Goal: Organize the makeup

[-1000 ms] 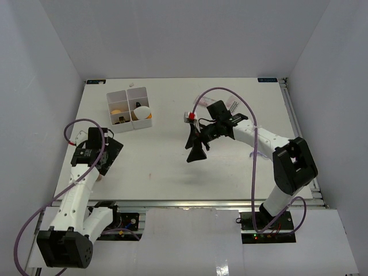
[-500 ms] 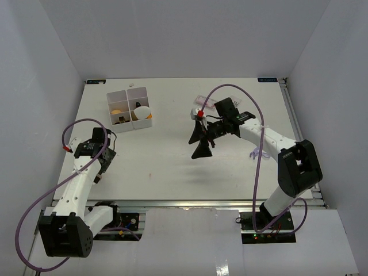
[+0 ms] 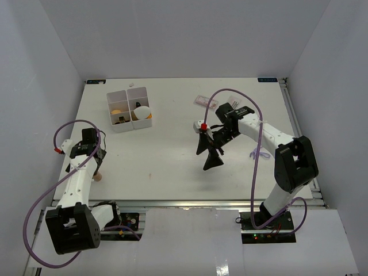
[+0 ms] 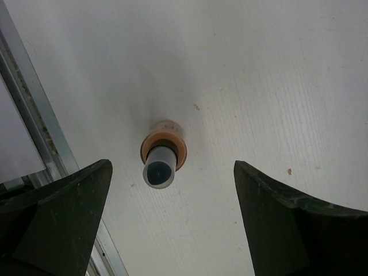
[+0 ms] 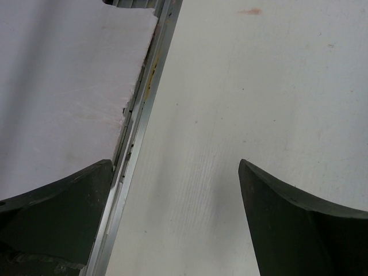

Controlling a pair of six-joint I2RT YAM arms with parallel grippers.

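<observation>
Overhead, box: a white compartmented box (image 3: 129,108) sits on the surface (image 3: 167,167) toward its far left.
Overhead, in the box: a beige egg-shaped sponge (image 3: 142,110) lies in the near-right compartment. The small tan and dark bits in the near-left one are too small for me to name.
Overhead, packet: a clear flat packet (image 3: 205,101) lies flat well to the right of the box, about level with it.
Overhead, bottle: the tan black-capped bottle (image 3: 99,176) is well apart from the box, nearer than it and a little left, by the surface's near-left edge.
Overhead, right fingers: the right fingers (image 3: 211,161) hang spread wide over bare surface, right of the box and nearer than it, with nothing between them.
Left wrist, fingers: the left fingers (image 4: 63,213) stand wide apart and hold nothing.
Left wrist, bottle: it shows in the gap between them, black cap facing the camera, clear of both.
Left wrist, edge: a metal rail (image 4: 34,115) runs just beside the bottle.
Right wrist, fingers: they are wide apart here too, empty, over white surface.
Right wrist, edge: a metal rail (image 5: 144,103) crosses the view, with a white panel (image 5: 63,86) beyond it.
</observation>
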